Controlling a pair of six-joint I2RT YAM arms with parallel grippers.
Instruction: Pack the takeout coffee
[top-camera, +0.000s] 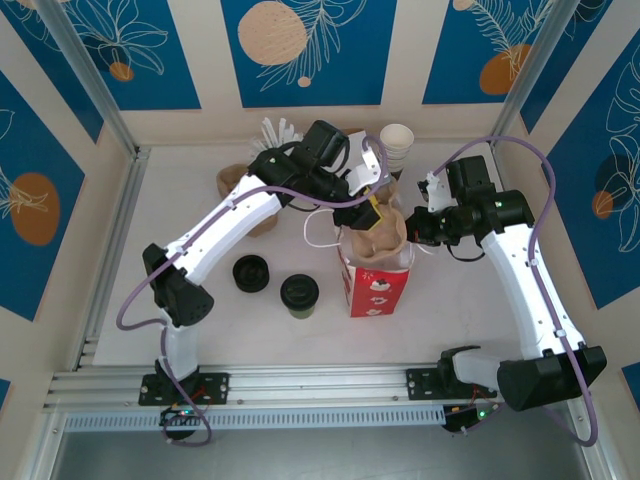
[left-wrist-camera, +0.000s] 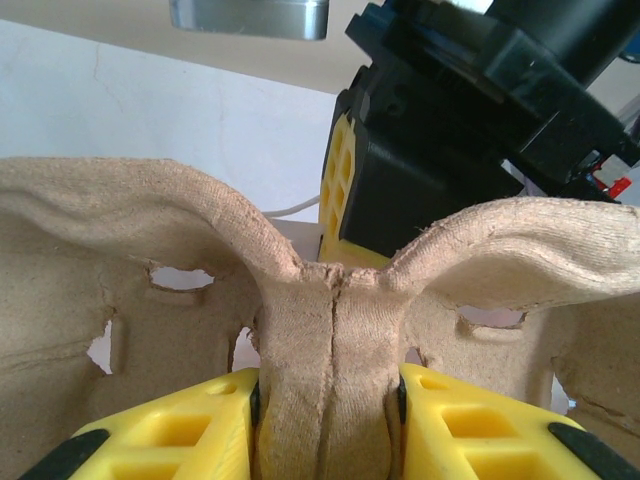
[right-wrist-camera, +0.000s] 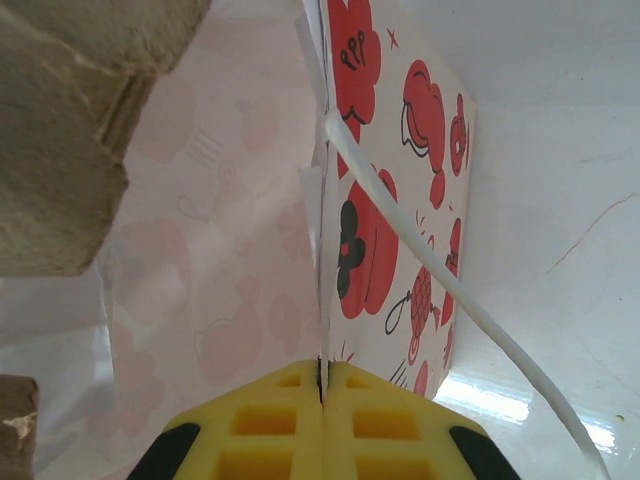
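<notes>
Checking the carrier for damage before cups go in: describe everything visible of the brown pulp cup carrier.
The brown pulp cup carrier is rough moulded fibre, tan, with curved cup wells and slotted openings whose edges look ragged. Its central ridge is pinched between the yellow fingers of the left end effector, which holds it in the open top of the red bag.

Left arm (top-camera: 235, 212) and right arm (top-camera: 525, 275): white moulded link shells, black joint housings, black base blocks. A lilac cable (top-camera: 128, 305) runs in slack loops along each arm. Left end effector (left-wrist-camera: 325, 425) and right end effector (right-wrist-camera: 322, 400): yellow plastic fingers (right-wrist-camera: 400, 425) with square grid recesses and black inserts at the outer corners.
</notes>
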